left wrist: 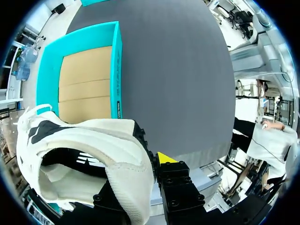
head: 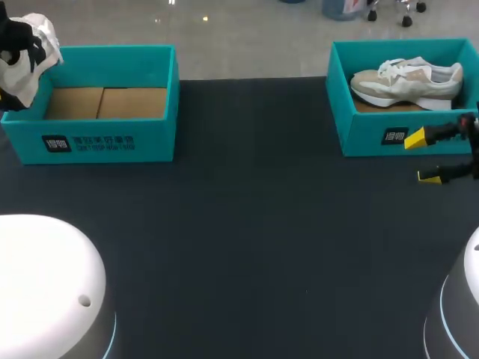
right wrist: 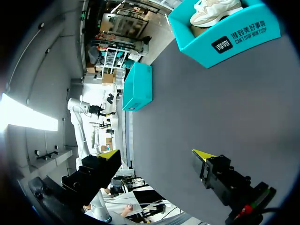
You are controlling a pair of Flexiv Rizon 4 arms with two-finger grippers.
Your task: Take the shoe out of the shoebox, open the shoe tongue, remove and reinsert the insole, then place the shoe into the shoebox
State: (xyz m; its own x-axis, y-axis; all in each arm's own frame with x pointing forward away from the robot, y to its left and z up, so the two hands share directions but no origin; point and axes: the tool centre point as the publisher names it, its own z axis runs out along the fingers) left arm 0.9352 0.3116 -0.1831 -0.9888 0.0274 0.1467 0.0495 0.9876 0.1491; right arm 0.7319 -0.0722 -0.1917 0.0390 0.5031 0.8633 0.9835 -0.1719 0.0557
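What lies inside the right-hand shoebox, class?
A beige-and-white shoe lies inside the right-hand shoebox, on its brown floor. The shoe covers most of that floor, so anything beneath is hidden.

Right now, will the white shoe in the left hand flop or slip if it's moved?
Probably floppy: the white shoe bends its fabric collar around the left hand. Likely light, since it hangs from that one pinch. May swing.

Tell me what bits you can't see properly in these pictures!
Held shoe: head view, cut off by the edge.
Boxed shoe: right wrist view, lower part behind the box wall.
Its insole: every view, hidden inside it.
Right arm: head view, cut off beyond the right gripper.
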